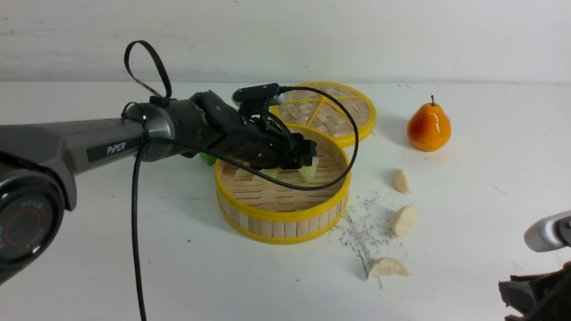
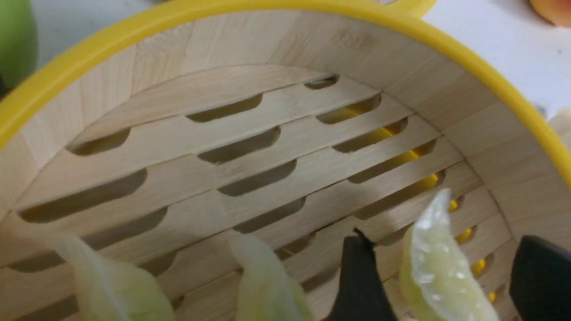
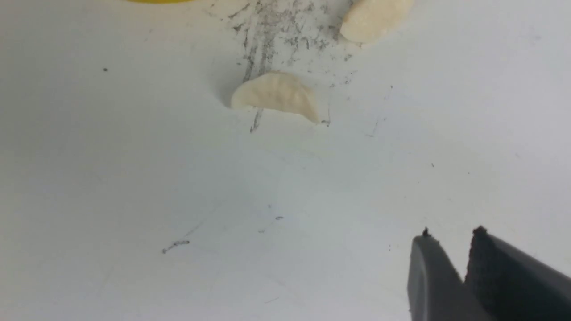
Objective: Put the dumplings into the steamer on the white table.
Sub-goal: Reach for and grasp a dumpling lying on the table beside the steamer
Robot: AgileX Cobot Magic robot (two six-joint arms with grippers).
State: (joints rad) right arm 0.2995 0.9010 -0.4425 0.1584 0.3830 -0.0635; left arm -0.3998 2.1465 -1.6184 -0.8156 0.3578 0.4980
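Left gripper [image 2: 435, 276] spread wide around a translucent green dumpling [image 2: 446, 272], pleated crescent, inside the slatted bamboo steamer [image 1: 281, 200]; two more green ones [image 2: 118, 285] beside it. Right gripper [image 3: 446, 254] narrowly parted, holding nothing. Three cream-white crescent dumplings [image 1: 388, 268] lie on the smooth, scuffed white counter [image 1: 187, 272].

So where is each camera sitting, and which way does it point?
Front: between the arms, facing forward over the white table; left arm and part of the right show.
Left wrist: on that wrist, looking into the steamer; both fingertips show around a green dumpling.
Right wrist: looking down at the table; its fingertips show.
Both front and right wrist views share two cream dumplings.
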